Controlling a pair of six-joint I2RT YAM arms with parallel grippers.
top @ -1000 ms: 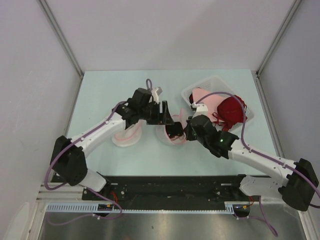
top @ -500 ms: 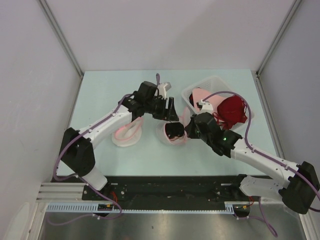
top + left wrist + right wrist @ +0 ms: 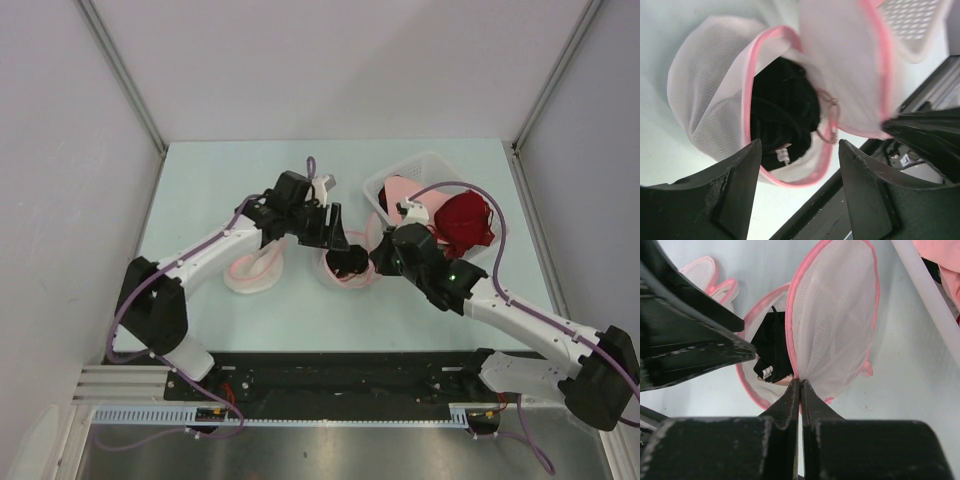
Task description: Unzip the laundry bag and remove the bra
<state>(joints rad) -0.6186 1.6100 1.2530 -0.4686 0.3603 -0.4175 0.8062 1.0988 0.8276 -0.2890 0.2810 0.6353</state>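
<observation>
The laundry bag (image 3: 347, 268) lies unzipped mid-table, its mesh lid (image 3: 835, 315) folded up and open. The black bra (image 3: 782, 110) sits inside the opening, with a white label showing; it also shows in the right wrist view (image 3: 772, 347). My right gripper (image 3: 800, 383) is shut on the bag's pink zipper trim at the base of the lid, holding the lid up. My left gripper (image 3: 800, 145) is open and empty, hovering just above the bag's opening and the bra, jaws wide apart. Its finger (image 3: 690, 345) fills the left of the right wrist view.
A second white and pink mesh pouch (image 3: 255, 270) lies left of the bag. A white slotted basket (image 3: 424, 165) at the back right holds a pale pink garment (image 3: 412, 200) and a dark red garment (image 3: 465, 222). The basket's rim (image 3: 920, 285) runs close beside the bag.
My left gripper has barely shifted and still hovers over the open bag. My right gripper keeps its hold on the trim and has barely shifted.
</observation>
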